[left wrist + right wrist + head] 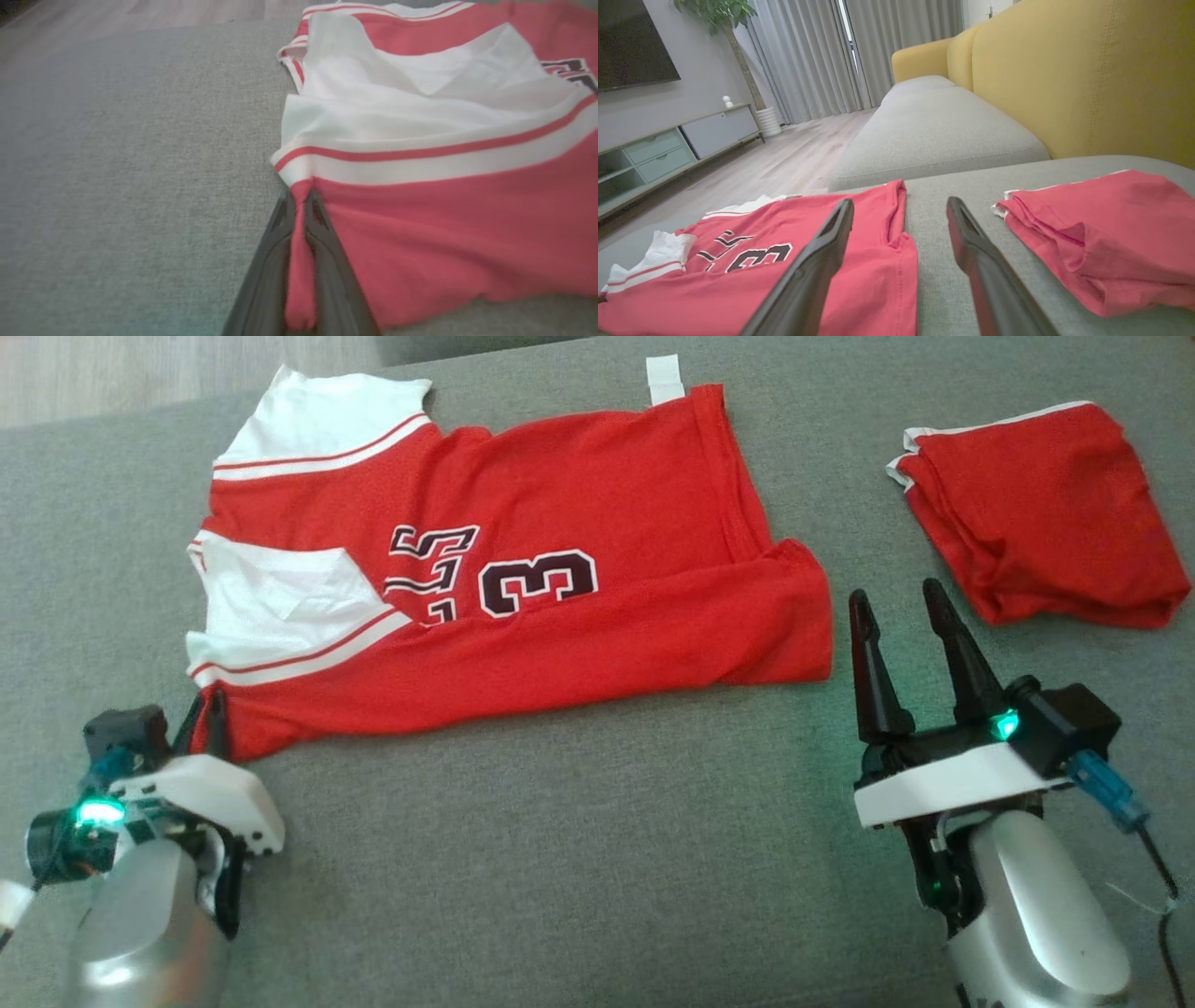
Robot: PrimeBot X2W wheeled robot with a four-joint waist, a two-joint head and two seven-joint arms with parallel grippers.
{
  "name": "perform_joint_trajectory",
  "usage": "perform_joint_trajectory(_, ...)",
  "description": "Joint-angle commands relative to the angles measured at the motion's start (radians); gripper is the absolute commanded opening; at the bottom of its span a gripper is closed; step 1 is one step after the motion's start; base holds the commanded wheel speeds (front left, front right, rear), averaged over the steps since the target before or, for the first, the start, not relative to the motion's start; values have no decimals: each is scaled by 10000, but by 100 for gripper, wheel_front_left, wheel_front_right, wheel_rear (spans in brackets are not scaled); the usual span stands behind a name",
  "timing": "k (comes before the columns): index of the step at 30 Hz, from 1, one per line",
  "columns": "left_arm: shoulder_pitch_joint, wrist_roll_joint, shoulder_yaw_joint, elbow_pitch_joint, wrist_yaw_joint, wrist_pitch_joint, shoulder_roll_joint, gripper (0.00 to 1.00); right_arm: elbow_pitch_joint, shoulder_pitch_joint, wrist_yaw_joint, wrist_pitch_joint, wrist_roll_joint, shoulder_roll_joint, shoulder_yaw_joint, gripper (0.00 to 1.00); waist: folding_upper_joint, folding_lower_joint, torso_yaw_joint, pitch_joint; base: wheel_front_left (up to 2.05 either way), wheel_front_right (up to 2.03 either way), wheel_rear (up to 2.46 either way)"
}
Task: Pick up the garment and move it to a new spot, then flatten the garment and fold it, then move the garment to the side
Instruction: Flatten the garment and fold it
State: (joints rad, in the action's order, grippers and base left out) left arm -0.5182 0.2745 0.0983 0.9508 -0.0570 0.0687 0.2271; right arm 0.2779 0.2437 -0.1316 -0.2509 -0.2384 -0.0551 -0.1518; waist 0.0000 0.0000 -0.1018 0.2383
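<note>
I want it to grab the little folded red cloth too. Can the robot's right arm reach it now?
Probably yes. The right gripper is open and empty, and the small folded red cloth lies just past it, with only bare grey cushion between.

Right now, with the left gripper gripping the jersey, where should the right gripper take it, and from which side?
Probably the near right corner of the jersey, approached low from the right. It lies flat and free beside the open right gripper, opposite the corner the left gripper pinches, so the near edge should lift evenly.
</note>
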Motion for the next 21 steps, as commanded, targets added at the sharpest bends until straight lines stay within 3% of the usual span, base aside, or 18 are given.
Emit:
perform_joint_trajectory(1, 134, 81, -182, 177, 103, 53, 201, 0, -187, 356, 9, -108, 5, 49, -213, 100, 0, 0, 42, -39, 0, 0, 0)
perform_joint_trajectory(8, -105, -92, -175, -1016, 366, 1728, 173, 0, 745, 653, 9, 237, 227, 49, 11, 100, 0, 0, 428, -188, 0, 0, 0)
perform_joint_trajectory(13, 120, -381, 57, -2165, 355, 1905, 87, 0, 1568, 1013, 9, 814, 52, 49, 67, 100, 0, 0, 758, -227, 0, 0, 0)
perform_joint_trajectory(21, 573, -523, 423, -2858, 258, 1920, -64, 0, 3650, 1649, 9, 1895, -471, 49, 305, 100, 0, 0, 1173, -216, 0, 0, 0)
